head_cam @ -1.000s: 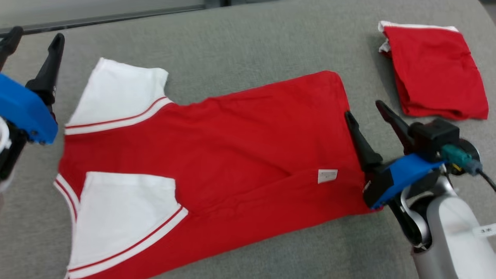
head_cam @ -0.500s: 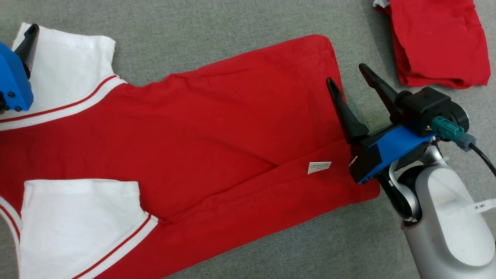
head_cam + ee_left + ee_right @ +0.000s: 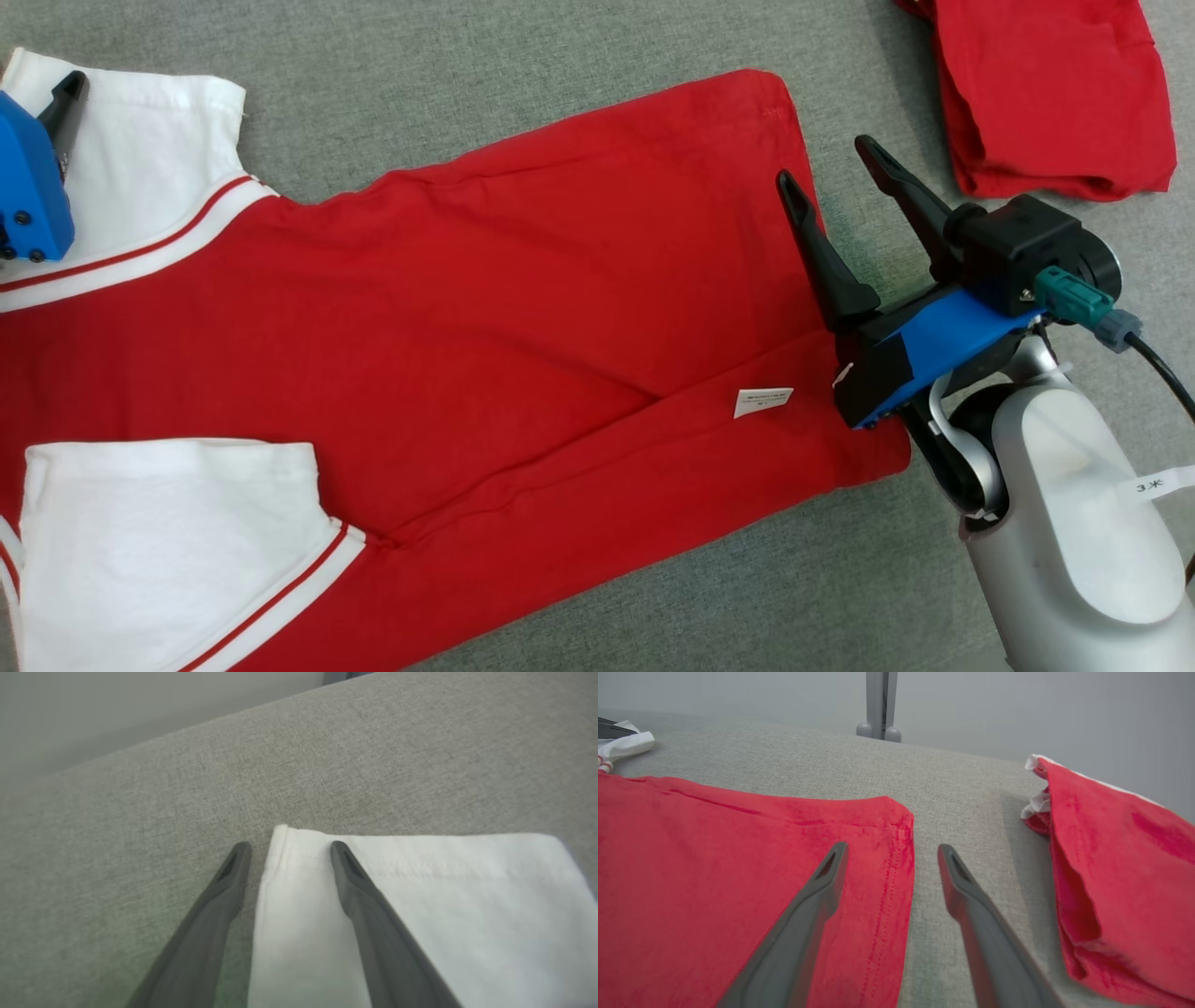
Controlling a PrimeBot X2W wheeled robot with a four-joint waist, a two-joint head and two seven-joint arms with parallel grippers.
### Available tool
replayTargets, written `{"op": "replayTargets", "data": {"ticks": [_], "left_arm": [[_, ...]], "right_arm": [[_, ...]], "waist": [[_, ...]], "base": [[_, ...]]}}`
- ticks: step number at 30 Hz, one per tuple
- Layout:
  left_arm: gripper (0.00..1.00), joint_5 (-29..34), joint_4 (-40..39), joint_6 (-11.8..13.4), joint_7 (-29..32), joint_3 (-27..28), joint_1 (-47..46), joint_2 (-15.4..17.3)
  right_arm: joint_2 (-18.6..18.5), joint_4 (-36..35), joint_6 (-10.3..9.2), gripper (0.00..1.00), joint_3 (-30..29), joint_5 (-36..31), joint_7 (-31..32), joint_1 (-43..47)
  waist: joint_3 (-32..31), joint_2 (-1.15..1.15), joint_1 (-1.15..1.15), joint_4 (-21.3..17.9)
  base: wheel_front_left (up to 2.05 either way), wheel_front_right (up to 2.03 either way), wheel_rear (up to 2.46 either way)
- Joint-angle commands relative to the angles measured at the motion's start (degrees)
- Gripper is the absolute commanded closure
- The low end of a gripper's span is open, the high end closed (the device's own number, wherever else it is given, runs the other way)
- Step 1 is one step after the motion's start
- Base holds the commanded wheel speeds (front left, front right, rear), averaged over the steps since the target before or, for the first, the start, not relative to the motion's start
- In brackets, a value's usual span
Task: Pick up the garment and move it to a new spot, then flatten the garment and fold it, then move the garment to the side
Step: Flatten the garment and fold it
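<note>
A red short-sleeved shirt with white sleeves (image 3: 485, 308) lies spread flat across a grey woven fabric surface (image 3: 523, 93). Its collar end is towards the robot's left and its bottom hem towards the right. Both sleeves are edged with thin red and white stripes; the far white sleeve (image 3: 149, 149) lies flat, and the near white sleeve (image 3: 168, 541) is folded in over the red body. A small white label (image 3: 763, 401) sits on the red cloth near the hem.

The left gripper (image 3: 289, 847) is spread wide and holds nothing. It straddles the outer corner of the far sleeve, one finger over the white cloth and the other over the bare grey surface.

The right gripper (image 3: 823, 161) is also spread wide and holds nothing. It straddles the hem, one finger over red cloth and the other over grey surface. Whether any fingertip touches down is unclear.

A second red garment, folded into a rough square (image 3: 1055, 93), lies apart at the far right.
</note>
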Motion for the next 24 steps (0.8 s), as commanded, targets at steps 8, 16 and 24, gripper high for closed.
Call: {"op": "replayTargets", "data": {"ticks": [8, 16, 24], "left_arm": [[1.0, -0.2, -1.8, -1.23, -1.93, -2.01, -0.2, -0.97], [1.0, -0.61, -5.36, -1.42, -7.72, -2.0, -0.18, -2.85], [1.0, -0.91, -8.78, -1.87, -11.57, -3.54, 1.38, -4.43]], "right_arm": [[-0.82, 2.28, 0.0, 0.0, -0.71, 0.48, 0.95, -3.33], [-4.13, 10.11, 0.0, 0.0, -0.65, 1.63, 6.96, -10.08], [-6.77, 20.4, 0.0, 0.0, 0.75, 4.7, 13.88, -16.13]], "waist": [[-0.9, 0.0, 0.0, 1.75], [-3.31, 0.0, 0.0, 5.51], [-4.82, 0.0, 0.0, 9.61]], "base": [[0.0, 0.0, 0.0], [0.0, 0.0, 0.0], [0.0, 0.0, 0.0]]}}
